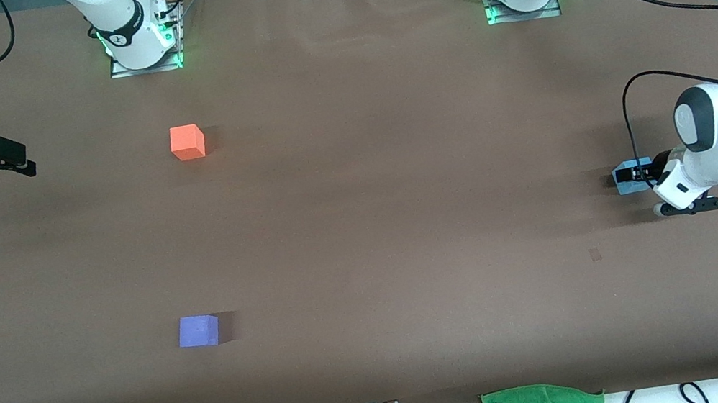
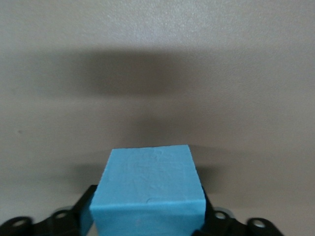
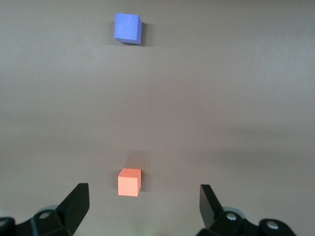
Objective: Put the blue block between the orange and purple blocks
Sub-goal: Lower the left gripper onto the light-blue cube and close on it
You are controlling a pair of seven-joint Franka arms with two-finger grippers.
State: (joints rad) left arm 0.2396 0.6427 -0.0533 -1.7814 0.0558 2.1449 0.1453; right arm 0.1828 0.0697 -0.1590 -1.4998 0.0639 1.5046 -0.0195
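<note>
Blue block (image 2: 147, 191) sits between the fingers of our left hand (image 1: 639, 175), which is closing on it low at the table (image 1: 400, 187) at the left arm's end; whether it rests on the table or is just lifted we cannot tell. In the left wrist view the dark fingers stand at two opposite sides of the cube, its top face toward the camera.

We take the orange block (image 1: 187, 142) as our landmark. It lies toward the right arm's end of the table, close to that arm's base. The purple block (image 1: 198, 330) lies nearer to the front camera than the orange block, almost in line with it, with bare table between the two. That gap is the target, and it is well apart from the blue block, toward the right arm's end. As we judge it, the coming move is a long carry along the table's length to a spot a little nearer the camera than the orange block.

Our right hand (image 3: 142, 199) waits with its fingers spread and nothing in them, over the right arm's end of the table, looking down on both cubes.
</note>
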